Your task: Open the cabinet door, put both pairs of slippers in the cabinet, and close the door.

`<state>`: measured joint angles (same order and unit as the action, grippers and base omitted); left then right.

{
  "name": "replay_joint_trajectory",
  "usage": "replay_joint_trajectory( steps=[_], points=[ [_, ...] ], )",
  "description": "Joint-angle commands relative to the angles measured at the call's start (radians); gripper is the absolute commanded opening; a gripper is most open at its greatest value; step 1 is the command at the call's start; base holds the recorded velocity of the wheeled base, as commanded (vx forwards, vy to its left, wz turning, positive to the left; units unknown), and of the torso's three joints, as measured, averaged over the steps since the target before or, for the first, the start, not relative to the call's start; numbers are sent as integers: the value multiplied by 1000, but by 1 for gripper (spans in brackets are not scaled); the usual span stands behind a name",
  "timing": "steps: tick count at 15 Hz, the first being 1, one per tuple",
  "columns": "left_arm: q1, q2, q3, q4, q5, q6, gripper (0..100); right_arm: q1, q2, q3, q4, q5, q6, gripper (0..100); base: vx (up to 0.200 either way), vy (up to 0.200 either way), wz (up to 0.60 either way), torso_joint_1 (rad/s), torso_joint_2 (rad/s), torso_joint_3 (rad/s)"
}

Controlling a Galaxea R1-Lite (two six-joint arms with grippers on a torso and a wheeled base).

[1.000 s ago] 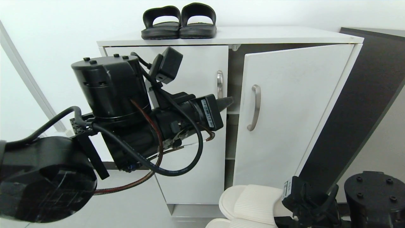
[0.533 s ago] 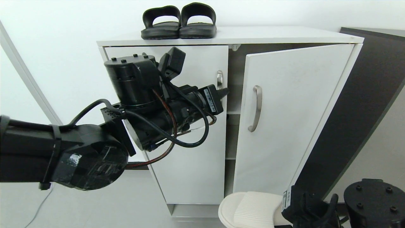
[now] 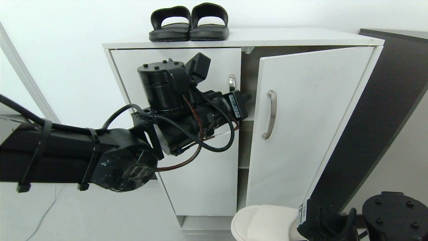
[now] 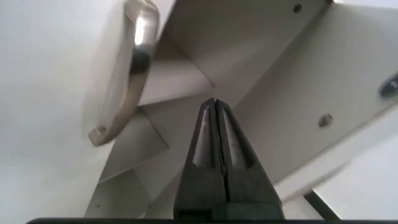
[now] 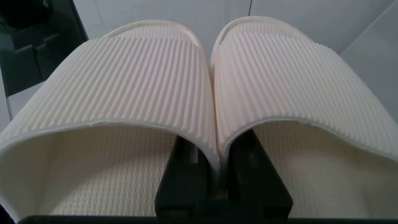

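The white cabinet (image 3: 301, 37) has its right door (image 3: 311, 127) ajar and its left door (image 3: 200, 180) flat against the frame. A pair of black slippers (image 3: 189, 23) sits on the cabinet top. My left gripper (image 3: 248, 97) is shut and empty, with its tip at the dark gap between the doors, just below the left door's metal handle (image 3: 232, 82). From the left wrist, the shut fingers (image 4: 205, 134) point at the inner shelves beside that handle (image 4: 132, 68). Low in front, my right gripper (image 5: 217, 168) is shut on the white slippers (image 5: 149, 81), pinching their adjoining inner walls (image 3: 264, 221).
The right door's handle (image 3: 270, 113) faces me, right of the gap. A dark wall panel (image 3: 384, 110) stands right of the cabinet. A white wall and pale floor lie to its left, with a thin cable (image 3: 43, 214) on the floor.
My left arm has stretched forward and to the right, carrying its shut gripper up to the gap between the doors. The white slippers in my right gripper have sunk lower in view.
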<state>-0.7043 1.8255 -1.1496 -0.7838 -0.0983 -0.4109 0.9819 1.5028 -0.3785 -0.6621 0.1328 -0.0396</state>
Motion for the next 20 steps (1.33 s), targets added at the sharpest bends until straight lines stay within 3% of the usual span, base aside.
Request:
replay_joint_trajectory(
  steps=[1, 4, 7, 8, 10, 13, 17, 18, 20],
  points=[
    [0, 26, -19, -3, 5, -17, 0, 3, 7, 1, 1, 1, 0, 0, -200, 0, 0, 2, 7, 2],
    [-21, 24, -16, -5, -3, -19, 0, 14, 5, 9, -1, 2, 0, 0, -200, 0, 0, 5, 2, -1],
    [-132, 8, 28, -5, 3, 0, 0, 38, 1, 30, -2, 10, 0, 0, -200, 0, 0, 2, 1, 2],
    [-173, 3, 53, -15, 3, 38, 0, 46, -3, 36, -2, 10, 0, 0, -200, 0, 0, 2, 2, 2],
    [-173, 0, 56, -61, 5, 60, 0, 50, -3, 38, -2, 10, -14, 0, -100, 0, 0, -4, 1, 4],
    [-113, -43, 99, -80, 8, 63, 0, 47, -1, 44, -5, 8, -22, 0, 0, 0, 0, 0, 0, 0],
    [42, -295, 338, -114, 23, 61, 0, -69, 7, 26, -100, -73, -14, 0, 0, 0, 0, 0, 0, 0],
    [72, -377, 432, -107, 48, 70, 0, -81, 11, 4, -100, -139, -11, 0, 0, 0, 0, 0, 0, 0],
    [137, -537, 590, -83, 134, 129, 0, -100, 51, -36, -100, -265, 37, 0, 0, 0, 0, 0, 0, 0]
  ],
)
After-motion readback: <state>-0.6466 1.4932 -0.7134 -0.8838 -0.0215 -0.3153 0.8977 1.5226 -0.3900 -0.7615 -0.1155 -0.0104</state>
